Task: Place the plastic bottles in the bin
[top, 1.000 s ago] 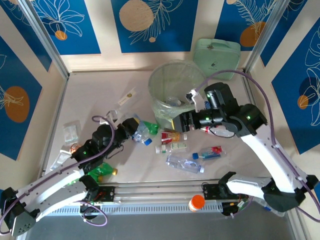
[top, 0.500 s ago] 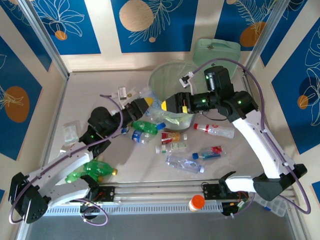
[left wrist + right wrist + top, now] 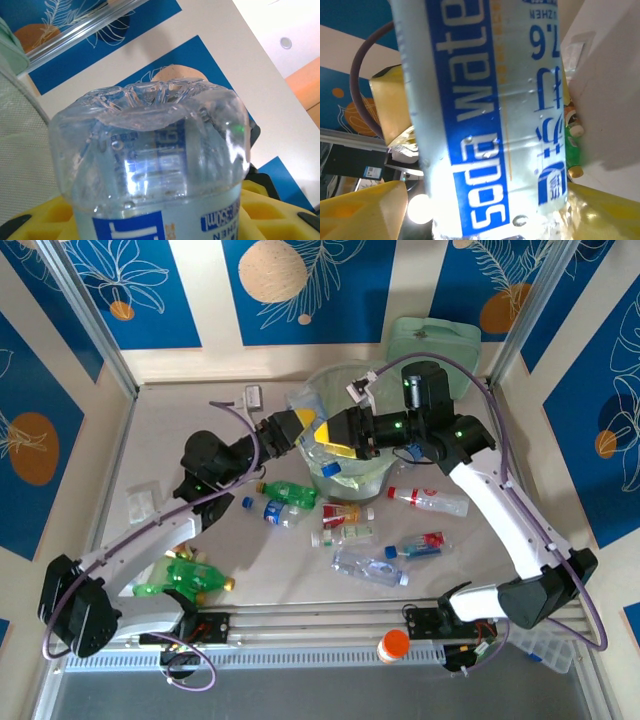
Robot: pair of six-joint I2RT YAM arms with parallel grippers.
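**Where two claws meet above the bin, a bottle hangs between them**

Seen from above, the left gripper and right gripper face each other over the near-left rim of the round translucent bin with a pale green liner. A clear plastic bottle with a blue label hangs between them, blue cap downward. Other small plastic bottles lie on the table in front of the bin.

In the left wrist view, yellow fingers are clenched on the bottle, its base pointing outward.

In the right wrist view, the bottle lies between yellow fingers with a gap on one side. They are still closing on it.
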